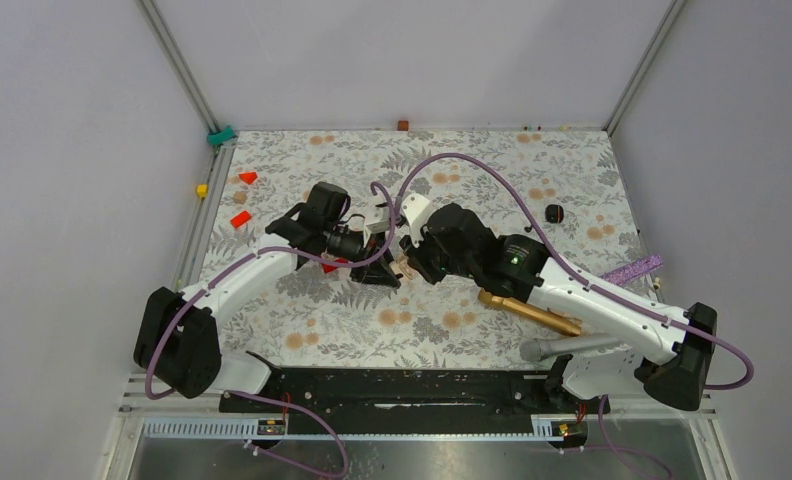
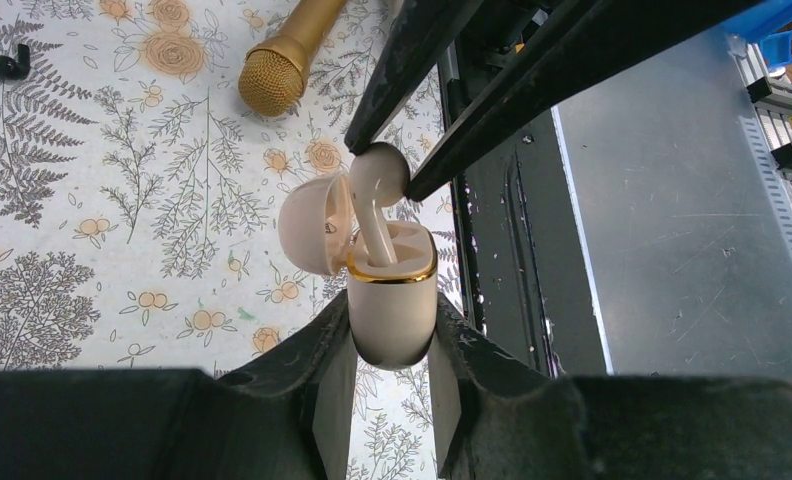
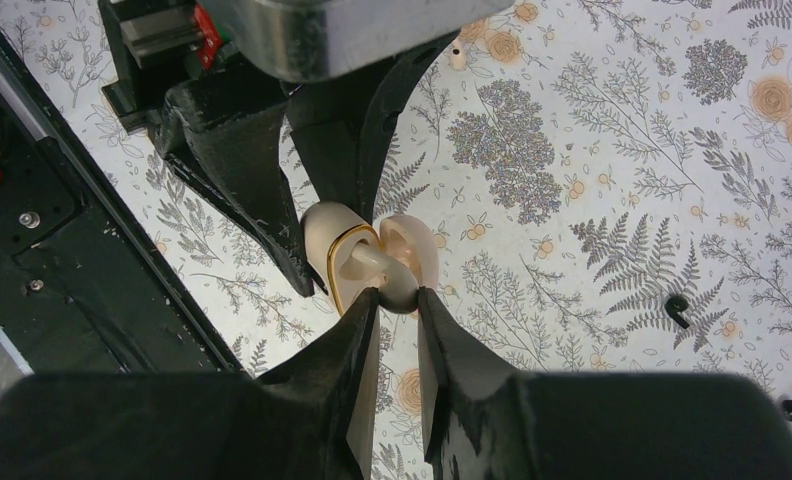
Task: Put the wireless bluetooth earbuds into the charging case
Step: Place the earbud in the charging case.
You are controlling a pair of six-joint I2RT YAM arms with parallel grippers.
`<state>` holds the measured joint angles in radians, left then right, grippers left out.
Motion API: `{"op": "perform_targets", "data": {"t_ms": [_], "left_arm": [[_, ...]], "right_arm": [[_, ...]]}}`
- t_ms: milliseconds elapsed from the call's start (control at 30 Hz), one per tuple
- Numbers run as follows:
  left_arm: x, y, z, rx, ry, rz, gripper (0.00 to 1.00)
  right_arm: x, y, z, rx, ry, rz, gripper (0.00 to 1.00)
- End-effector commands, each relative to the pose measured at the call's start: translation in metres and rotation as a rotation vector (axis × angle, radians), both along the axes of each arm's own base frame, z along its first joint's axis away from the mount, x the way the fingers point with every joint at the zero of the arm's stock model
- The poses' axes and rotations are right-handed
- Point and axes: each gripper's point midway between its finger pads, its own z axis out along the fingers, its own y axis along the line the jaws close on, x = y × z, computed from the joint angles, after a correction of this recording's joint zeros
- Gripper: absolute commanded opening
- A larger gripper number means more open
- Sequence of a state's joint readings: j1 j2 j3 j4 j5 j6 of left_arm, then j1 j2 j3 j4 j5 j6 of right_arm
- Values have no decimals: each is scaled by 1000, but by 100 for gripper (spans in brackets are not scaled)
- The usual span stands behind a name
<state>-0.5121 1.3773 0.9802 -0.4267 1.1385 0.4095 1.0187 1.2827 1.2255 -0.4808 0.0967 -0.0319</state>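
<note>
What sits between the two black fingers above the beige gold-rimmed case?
A pale whitish earbud, stem reaching into the case; the left wrist view shows it.

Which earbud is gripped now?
The pale earbud, pinched by the right gripper, stem in the case; the black earbuds lie loose on the table.

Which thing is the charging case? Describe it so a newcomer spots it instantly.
Above the floral cloth, mid-table, look in the left gripper. The charging case is the pale beige pod, lid open; its gold rim sets it apart from the smaller earbud poking from it.
</note>
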Motion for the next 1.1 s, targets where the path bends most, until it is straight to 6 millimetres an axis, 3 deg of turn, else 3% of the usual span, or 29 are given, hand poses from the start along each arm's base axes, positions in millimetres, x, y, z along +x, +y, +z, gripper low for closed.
{"op": "perform_targets", "data": {"t_ms": [0, 733, 1067], "left_arm": [[14, -4, 13, -26, -78, 41, 0], [11, -5, 13, -58, -89, 45, 0], [8, -5, 14, -61, -86, 30, 0]], "right_arm": [[-10, 19, 19, 64, -15, 68, 22], [-11, 26, 9, 56, 19, 58, 21], [-15, 26, 16, 74, 10, 79, 28]]}}
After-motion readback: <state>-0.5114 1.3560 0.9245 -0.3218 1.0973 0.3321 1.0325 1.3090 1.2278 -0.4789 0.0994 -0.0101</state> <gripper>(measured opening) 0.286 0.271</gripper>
